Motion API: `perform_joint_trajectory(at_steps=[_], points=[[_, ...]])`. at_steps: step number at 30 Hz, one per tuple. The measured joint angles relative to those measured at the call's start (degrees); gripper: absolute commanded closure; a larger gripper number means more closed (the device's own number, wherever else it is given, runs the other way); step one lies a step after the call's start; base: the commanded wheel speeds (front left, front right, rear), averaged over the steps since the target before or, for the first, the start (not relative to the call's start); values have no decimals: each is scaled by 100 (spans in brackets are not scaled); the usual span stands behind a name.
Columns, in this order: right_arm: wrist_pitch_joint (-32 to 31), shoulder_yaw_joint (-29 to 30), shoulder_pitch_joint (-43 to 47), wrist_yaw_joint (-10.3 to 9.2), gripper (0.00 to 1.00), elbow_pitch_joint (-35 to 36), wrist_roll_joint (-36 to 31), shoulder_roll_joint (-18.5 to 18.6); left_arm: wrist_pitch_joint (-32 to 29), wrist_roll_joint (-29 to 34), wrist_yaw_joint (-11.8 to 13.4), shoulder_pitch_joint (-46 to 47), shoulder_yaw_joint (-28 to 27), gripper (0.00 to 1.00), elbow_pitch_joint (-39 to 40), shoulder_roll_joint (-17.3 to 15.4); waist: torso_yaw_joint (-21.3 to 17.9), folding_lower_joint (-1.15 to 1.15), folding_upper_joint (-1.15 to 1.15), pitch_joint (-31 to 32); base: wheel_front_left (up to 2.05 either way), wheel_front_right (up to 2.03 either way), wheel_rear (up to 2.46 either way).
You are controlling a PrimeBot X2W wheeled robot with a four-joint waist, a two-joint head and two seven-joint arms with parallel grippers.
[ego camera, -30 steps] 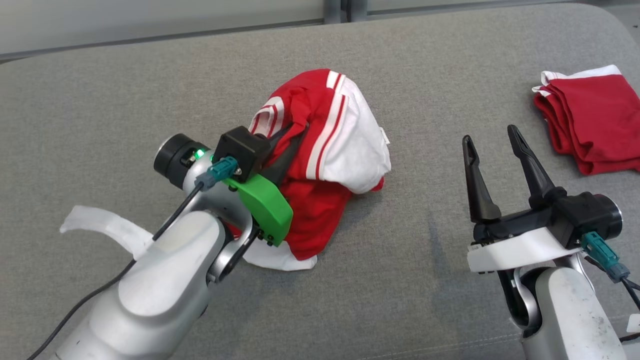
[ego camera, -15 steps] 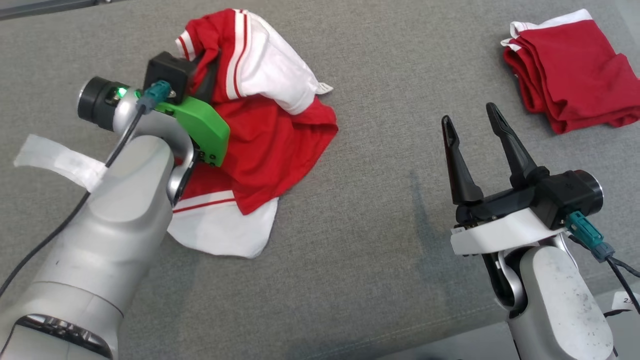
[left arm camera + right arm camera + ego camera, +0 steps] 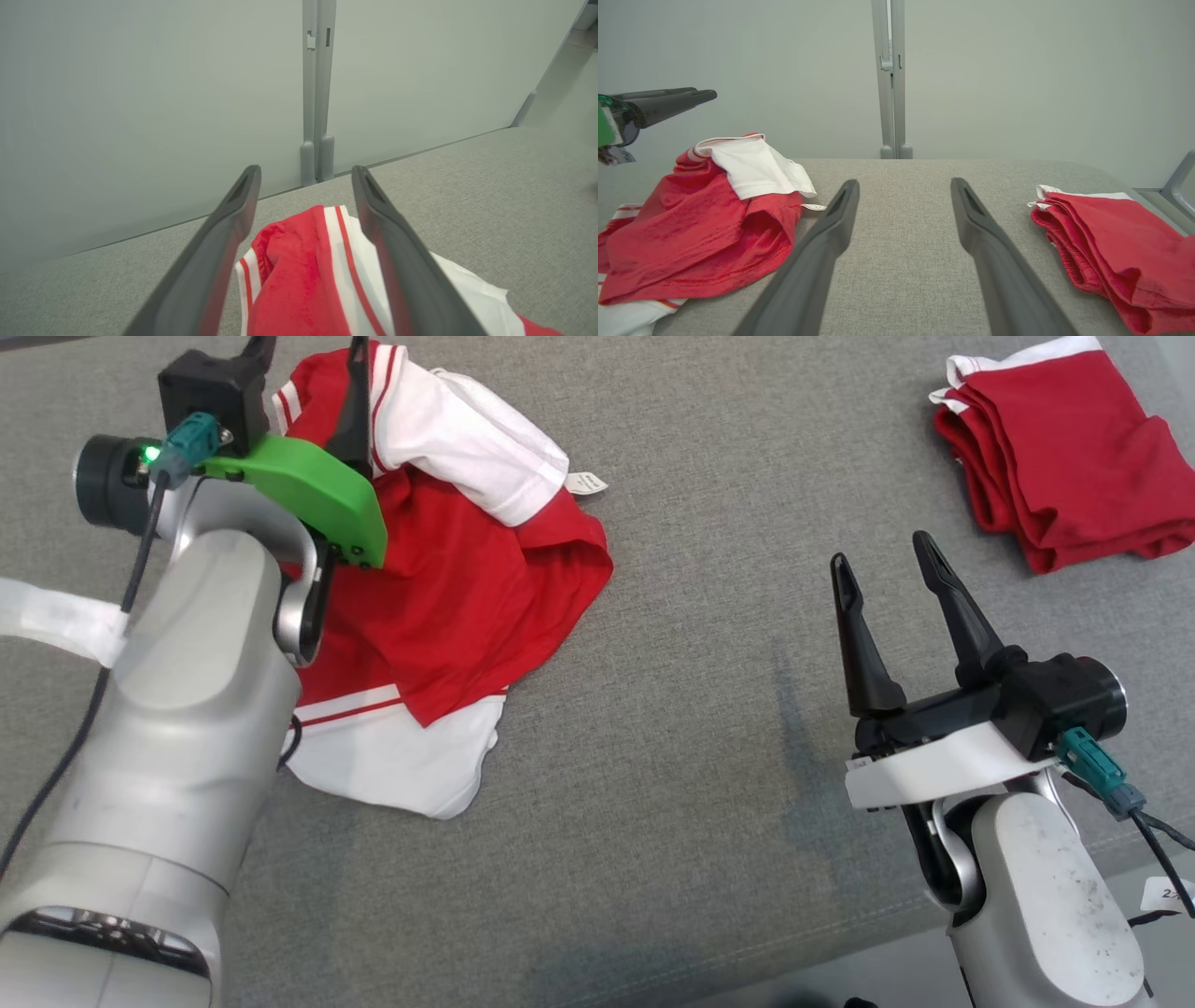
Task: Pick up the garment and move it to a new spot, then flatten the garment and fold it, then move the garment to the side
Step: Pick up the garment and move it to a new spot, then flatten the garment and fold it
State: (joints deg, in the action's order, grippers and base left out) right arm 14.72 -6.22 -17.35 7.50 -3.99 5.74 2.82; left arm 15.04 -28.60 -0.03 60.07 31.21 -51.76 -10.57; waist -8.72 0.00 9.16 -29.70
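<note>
The garment [image 3: 448, 588], a red and white striped shirt, lies crumpled on the grey padded surface [image 3: 700, 756] at the left. My left gripper [image 3: 306, 347] hangs open just above the garment's far top edge, holding nothing. In the left wrist view the gripper [image 3: 304, 170] has its fingers spread wide, with the garment [image 3: 303, 280] lying loose below them. My right gripper [image 3: 881, 549] stands open and empty over bare fabric at the right, well apart from the garment. The right wrist view has that gripper [image 3: 904, 183] open, the garment [image 3: 700, 233] at left, and the left gripper [image 3: 707, 94] raised above it.
A second red garment [image 3: 1074, 457], folded, lies at the back right corner, also seen as the folded red pile [image 3: 1111, 233]. A pale grey wall panel [image 3: 140, 93] stands behind the surface. The surface's front edge [image 3: 840, 952] runs along the bottom right.
My left gripper has opened and let go of the garment, which now rests slumped on the surface. The head camera has tilted down. The right arm holds its pose.
</note>
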Motion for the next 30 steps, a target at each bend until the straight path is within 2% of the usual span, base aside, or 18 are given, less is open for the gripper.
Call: perform_joint_trajectory(at_steps=[8, 14, 23, 30], points=[[3, 91, 174, 0, 0, -100, -15, -1, 0, 115, -149, -1260, -617, 0, 931, 132, 283, 0, 1, 396, 0, 0, 0], [2, 164, 381, 0, 0, -129, 22, -2, 0, 186, -157, -2145, -977, 0, 1199, 174, 483, 0, 2, 696, 0, 0, 0], [-8, 181, 542, 0, 0, -131, 46, -2, 0, 135, -308, -3028, -1170, 0, 898, 328, 793, -1, 2, 1062, 0, 0, 0], [-33, 172, 560, 0, 0, -88, 56, -1, -7, -15, -374, -3161, -1139, 0, 258, 453, 783, 0, 1, 1102, 0, 0, 0]])
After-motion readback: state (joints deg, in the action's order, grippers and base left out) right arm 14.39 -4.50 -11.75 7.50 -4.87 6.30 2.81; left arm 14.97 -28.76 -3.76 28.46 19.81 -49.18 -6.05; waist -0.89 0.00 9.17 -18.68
